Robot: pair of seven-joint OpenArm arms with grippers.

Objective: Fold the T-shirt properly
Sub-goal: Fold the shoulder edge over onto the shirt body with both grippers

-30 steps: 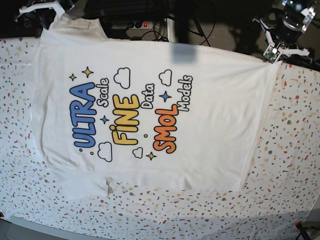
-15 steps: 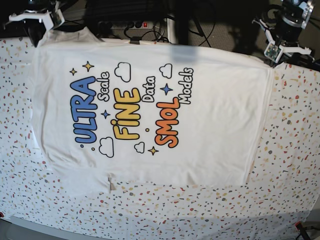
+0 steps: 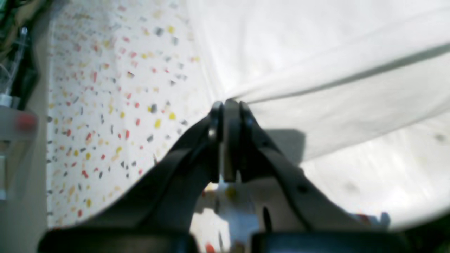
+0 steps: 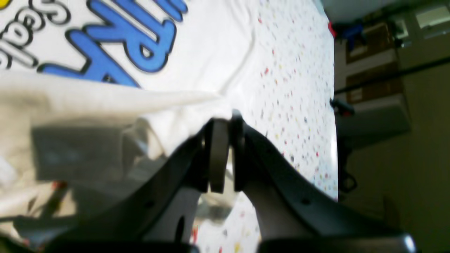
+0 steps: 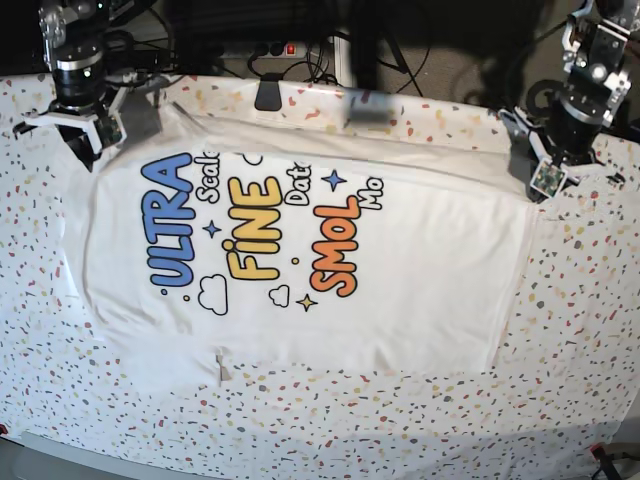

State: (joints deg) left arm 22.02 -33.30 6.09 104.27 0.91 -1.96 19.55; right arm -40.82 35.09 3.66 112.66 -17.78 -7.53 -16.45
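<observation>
Folded-over T-shirt (image 5: 400, 270) edge now hides, seemingly, the end of "Models".

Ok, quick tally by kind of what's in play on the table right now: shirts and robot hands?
T-shirt: 1
Hands: 2, the left hand and the right hand, each shut on the T-shirt's far edge
Total: 3

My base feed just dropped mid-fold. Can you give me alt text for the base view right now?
A white T-shirt lies print-up on a speckled table, its far edge lifted and folding toward the camera, covering the tops of the printed words. The right gripper pinches the far edge at the view's left, the left gripper at its right, both shut on cloth.
</observation>
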